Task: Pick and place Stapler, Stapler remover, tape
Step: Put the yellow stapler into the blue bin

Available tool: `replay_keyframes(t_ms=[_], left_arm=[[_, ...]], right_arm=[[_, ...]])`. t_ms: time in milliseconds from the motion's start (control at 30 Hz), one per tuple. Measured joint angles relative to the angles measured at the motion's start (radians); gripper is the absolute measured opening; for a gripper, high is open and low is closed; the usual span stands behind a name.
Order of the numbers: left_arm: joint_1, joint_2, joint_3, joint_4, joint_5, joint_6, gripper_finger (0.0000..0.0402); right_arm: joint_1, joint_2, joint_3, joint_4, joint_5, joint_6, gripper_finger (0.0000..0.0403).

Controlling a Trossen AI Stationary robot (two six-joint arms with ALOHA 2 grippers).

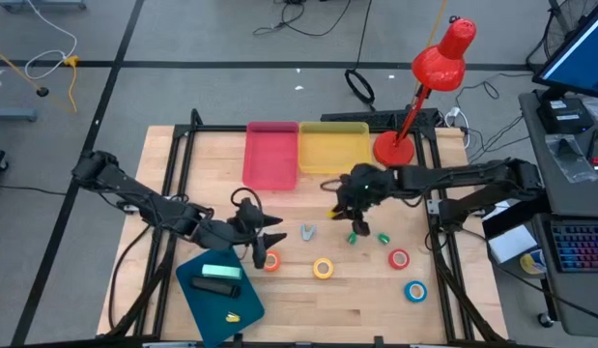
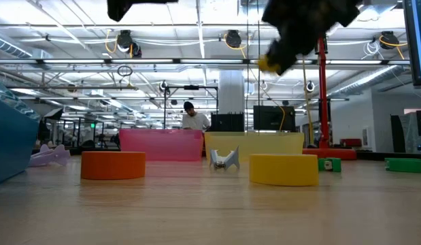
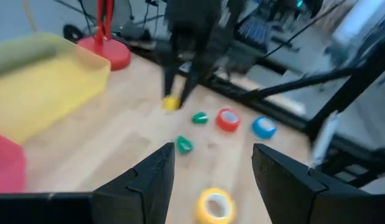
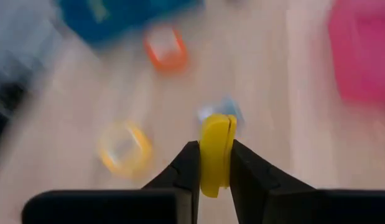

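My right gripper (image 4: 215, 163) hangs above the table's middle (image 1: 339, 211), shut on a small yellow piece (image 4: 216, 152). The tape rolls lie flat on the wood: orange (image 1: 271, 260), yellow (image 1: 323, 268), red (image 1: 399, 259), blue (image 1: 415, 290). A silver claw-shaped stapler remover (image 1: 307, 232) sits between the arms. My left gripper (image 3: 211, 168) stands open above the table near the orange roll (image 1: 270, 242), holding nothing. A teal thing (image 1: 219, 272) and a black one (image 1: 213, 287) lie on a blue tray (image 1: 197, 302); which is the stapler I cannot tell. My right gripper pinches the small yellow piece by its two flat sides (image 4: 211, 177) between its two fingers. The fingers slant down from the table's right side. The piece (image 2: 268, 63) sits at the fingertips, lifted well clear of the table.
A pink bin (image 1: 270, 155) and a yellow bin (image 1: 333, 147) stand side by side at the far edge, with a red lamp's base (image 1: 393, 147) to their right. Two small green pieces (image 1: 354, 237) (image 1: 384, 237) lie under the right arm.
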Motion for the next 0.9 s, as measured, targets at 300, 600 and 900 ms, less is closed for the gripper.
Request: replay_keyframes(t_ms=[300,600,900], left_arm=[[0.084,0.123,0.000,0.191,-0.006,0.224,0.0214],[0.152,0.196,0.000,0.359,0.101,0.281,0.0214],[0.153,0.239,0.000,0.386,0.186,0.238,0.0214]], right_arm=[[0.018,0.018,0.013,0.329,-0.145,0.190,0.0048],[0.064,0.072,0.013,0.365,-0.140,0.192,0.0048],[0.073,0.075,0.013,0.428,-0.111,0.194,0.0048]])
